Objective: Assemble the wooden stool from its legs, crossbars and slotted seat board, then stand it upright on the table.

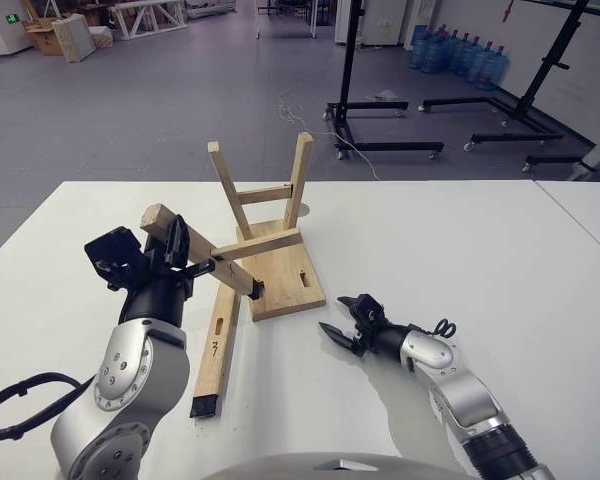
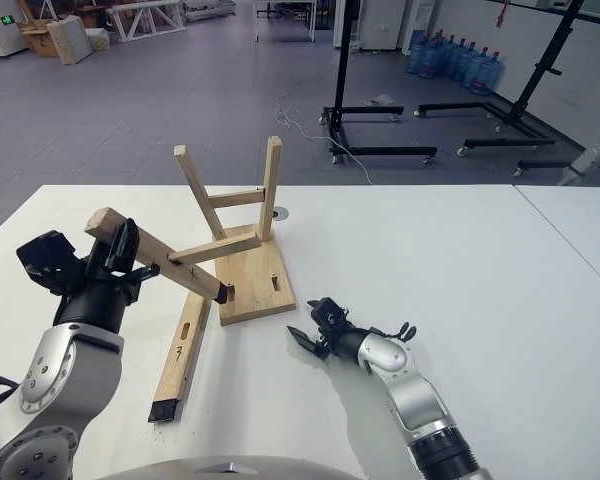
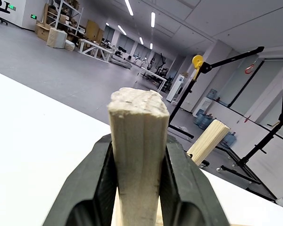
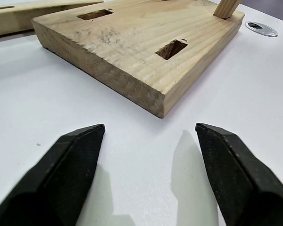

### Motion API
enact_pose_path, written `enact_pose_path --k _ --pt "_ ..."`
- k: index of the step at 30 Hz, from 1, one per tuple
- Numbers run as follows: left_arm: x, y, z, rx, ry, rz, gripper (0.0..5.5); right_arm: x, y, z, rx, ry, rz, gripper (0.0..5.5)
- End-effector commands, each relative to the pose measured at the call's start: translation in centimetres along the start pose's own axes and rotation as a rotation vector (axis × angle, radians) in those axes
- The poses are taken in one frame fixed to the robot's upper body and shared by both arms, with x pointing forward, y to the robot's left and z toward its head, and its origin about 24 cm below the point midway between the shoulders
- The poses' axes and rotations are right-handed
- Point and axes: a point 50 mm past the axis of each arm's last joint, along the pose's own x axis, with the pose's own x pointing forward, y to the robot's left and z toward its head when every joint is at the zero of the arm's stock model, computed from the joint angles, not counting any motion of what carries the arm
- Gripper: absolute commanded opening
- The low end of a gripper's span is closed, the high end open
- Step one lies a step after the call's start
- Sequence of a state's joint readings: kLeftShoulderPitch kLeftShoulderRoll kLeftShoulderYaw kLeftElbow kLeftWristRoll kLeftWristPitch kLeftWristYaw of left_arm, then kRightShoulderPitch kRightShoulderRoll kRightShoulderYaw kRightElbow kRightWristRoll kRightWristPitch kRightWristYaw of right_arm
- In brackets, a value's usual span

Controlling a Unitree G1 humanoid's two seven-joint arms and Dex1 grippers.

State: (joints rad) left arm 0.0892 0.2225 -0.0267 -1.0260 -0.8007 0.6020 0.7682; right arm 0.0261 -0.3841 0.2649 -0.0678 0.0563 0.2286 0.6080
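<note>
Seating another leg was judged in hand: the pale square wooden leg (image 1: pixel 208 257), clenched by the left gripper (image 1: pixel 177 248), was held slanted at the flat slotted seat board (image 1: pixel 285 282), the right gripper (image 1: pixel 336 316) released beside it; uprighting and pressing-in were called for.

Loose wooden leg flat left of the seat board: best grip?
Grip the pale square-section wooden leg on its near half, below the slot, from above, closing across the width. It lies flat with long sides free there; farther up it nears the slotted wooden seat board.
</note>
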Motion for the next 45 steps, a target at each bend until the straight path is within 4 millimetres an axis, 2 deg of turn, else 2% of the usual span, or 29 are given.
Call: enact_pose_path --k 1,10,14,20,32,34,38,41,45 --pt "-0.3 -0.4 0.0 -0.028 -0.028 0.014 1.01 -0.3 -0.3 -0.8 -0.022 0.072 0.030 3.56" --pt "0.5 0.1 -1.5 0.003 -0.007 0.068 1.01 -0.2 -0.7 -0.1 -0.039 0.067 0.059 3.56" --pt "1.1 -0.7 -2.1 -0.014 0.003 0.025 1.01 -0.2 -0.7 -0.2 -0.037 0.069 0.053 3.56" --pt "1.6 -0.6 -2.4 -0.008 0.001 0.020 1.01 0.0 -0.7 -0.3 -0.054 0.074 0.058 3.56" --pt "1.6 -0.1 -2.3 0.071 0.015 0.021 1.01 2.2 -0.5 2.0 -0.169 -0.018 0.066 3.56" --pt "1.6 0.2 -2.2 0.081 0.021 0.025 1.01 2.6 -0.2 2.5 -0.187 -0.037 0.072 3.56" --pt "1.5 0.8 -1.9 0.112 0.022 0.037 1.01 3.8 1.9 3.2 -0.233 -0.055 0.173 3.56" --pt "1.7 0.8 -1.7 0.128 0.016 0.025 1.01 3.9 3.2 3.1 -0.211 -0.040 0.258 3.56" --pt "1.8 1.0 -1.6 0.166 0.020 0.022 1.01 3.7 3.6 3.0 -0.196 -0.033 0.291 3.56"
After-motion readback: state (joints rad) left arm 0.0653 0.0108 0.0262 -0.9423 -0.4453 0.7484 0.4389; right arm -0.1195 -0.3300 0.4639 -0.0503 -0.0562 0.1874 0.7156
